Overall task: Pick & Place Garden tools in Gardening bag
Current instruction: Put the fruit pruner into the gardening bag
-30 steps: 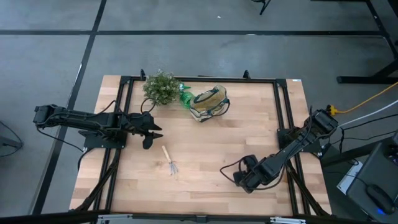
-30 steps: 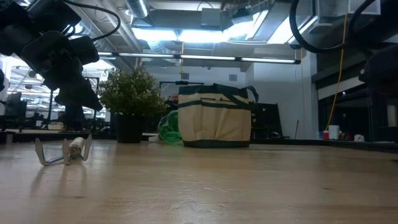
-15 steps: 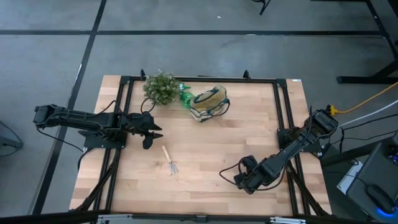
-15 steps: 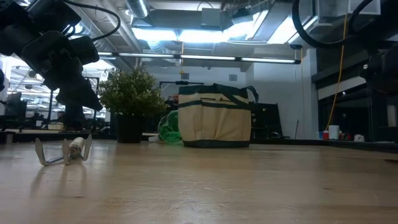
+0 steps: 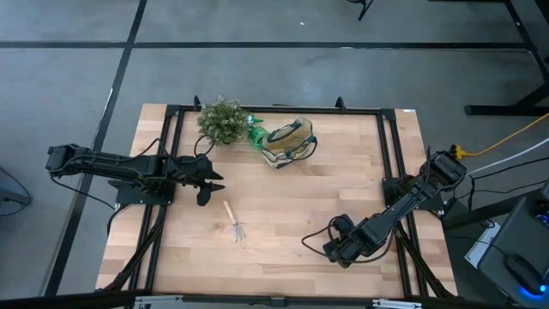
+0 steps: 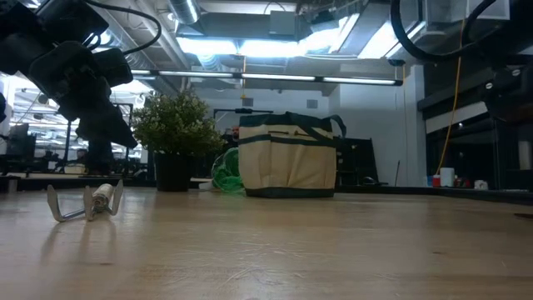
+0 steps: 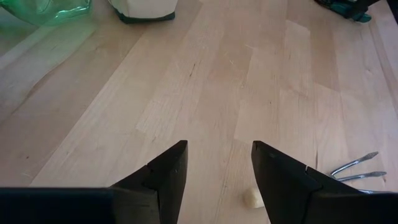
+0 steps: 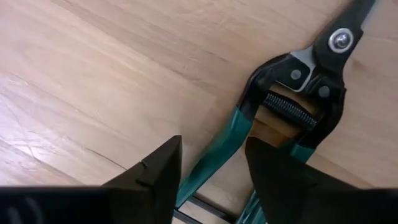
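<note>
The black pruning shears (image 8: 298, 81) with teal handles lie flat on the table at the near right. My right gripper (image 8: 211, 146) is open low over them, with one teal handle (image 8: 214, 158) between its fingers; I cannot tell whether it touches. It also shows in the high view (image 5: 330, 249). My left gripper (image 5: 214, 182) is open and empty above the table's left middle. The wood-handled mini rake (image 5: 233, 221) lies just near of it. The beige bag (image 5: 289, 142) stands at the far middle, and the green plastic tool (image 5: 256, 133) lies beside it.
A bushy potted plant (image 5: 223, 120) stands at the far left, next to the green tool. Black frame rails (image 5: 167, 154) run along the table's left, right and far sides. Bare wood lies between the rake and the bag.
</note>
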